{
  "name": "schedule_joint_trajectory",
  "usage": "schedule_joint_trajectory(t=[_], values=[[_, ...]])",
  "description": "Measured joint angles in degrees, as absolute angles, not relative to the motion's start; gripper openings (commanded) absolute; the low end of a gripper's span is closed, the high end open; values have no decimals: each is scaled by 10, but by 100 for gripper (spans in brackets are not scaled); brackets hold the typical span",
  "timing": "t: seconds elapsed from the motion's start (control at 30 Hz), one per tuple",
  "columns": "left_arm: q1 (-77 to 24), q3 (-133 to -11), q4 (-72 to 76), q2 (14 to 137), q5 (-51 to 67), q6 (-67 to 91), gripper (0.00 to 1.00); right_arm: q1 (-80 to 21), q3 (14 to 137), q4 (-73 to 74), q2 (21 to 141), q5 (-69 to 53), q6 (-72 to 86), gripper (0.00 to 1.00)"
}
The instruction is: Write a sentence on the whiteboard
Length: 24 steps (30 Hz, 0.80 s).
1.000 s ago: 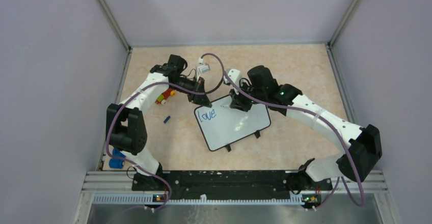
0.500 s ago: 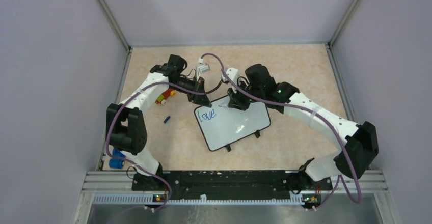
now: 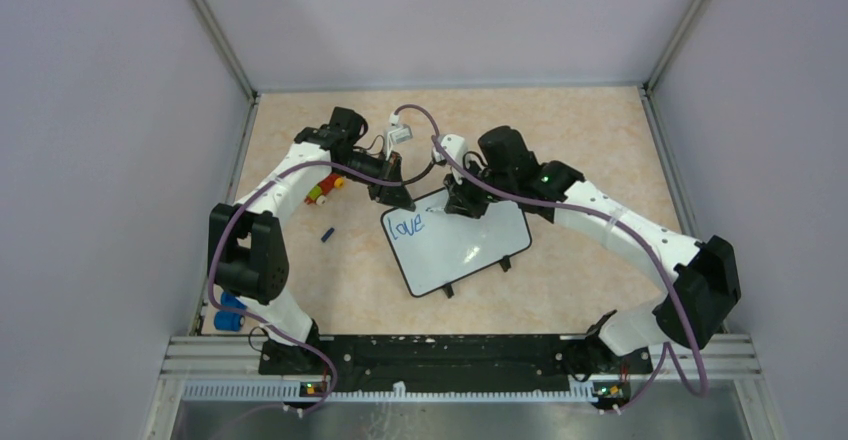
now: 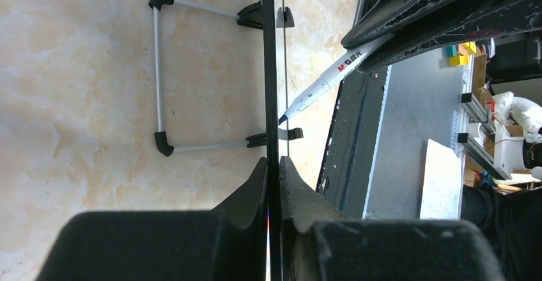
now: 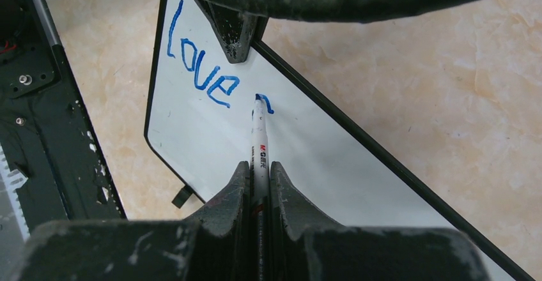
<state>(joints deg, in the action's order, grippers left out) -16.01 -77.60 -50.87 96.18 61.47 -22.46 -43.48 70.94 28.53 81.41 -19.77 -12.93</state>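
Whiteboard (image 3: 470,250): sat skewed on the table (image 3: 600,140), between the two grippers.
Right arm (image 3: 610,225): had edged left along the board's far edge over the last second, carrying the pen toward the first word.
Left gripper (image 4: 273,166): clenched on the board's thin black edge, steadying it.
Right gripper (image 5: 259,169): clamped tight around the marker (image 5: 259,137).
Marker tip: touched the white surface just right of the finished word.
Sentence (image 5: 199,70): only "love" stood complete, in blue, near the left gripper's corner.
Stroke (image 5: 264,101): a small blue hook at the tip, judged to be the second word's start, so most of the writing remained.
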Motion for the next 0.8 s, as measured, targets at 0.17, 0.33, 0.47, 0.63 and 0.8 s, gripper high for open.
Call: schedule_joint_trajectory(t=[0.17, 0.33, 0.47, 0.63, 0.8], values=[[-160, -776, -509, 962, 615, -225, 0, -435, 708, 285, 814, -198, -130, 0], [-160, -776, -509, 962, 614, -225, 0, -435, 693, 286, 810, -201, -131, 0], [-160, -776, -509, 962, 614, -225, 0, -437, 679, 288, 805, -201, -131, 0], [-160, -776, -509, 962, 614, -225, 0, -437, 663, 288, 796, -201, -131, 0], [-160, -776, -509, 962, 615, -225, 0, -439, 652, 289, 795, -209, -130, 0]])
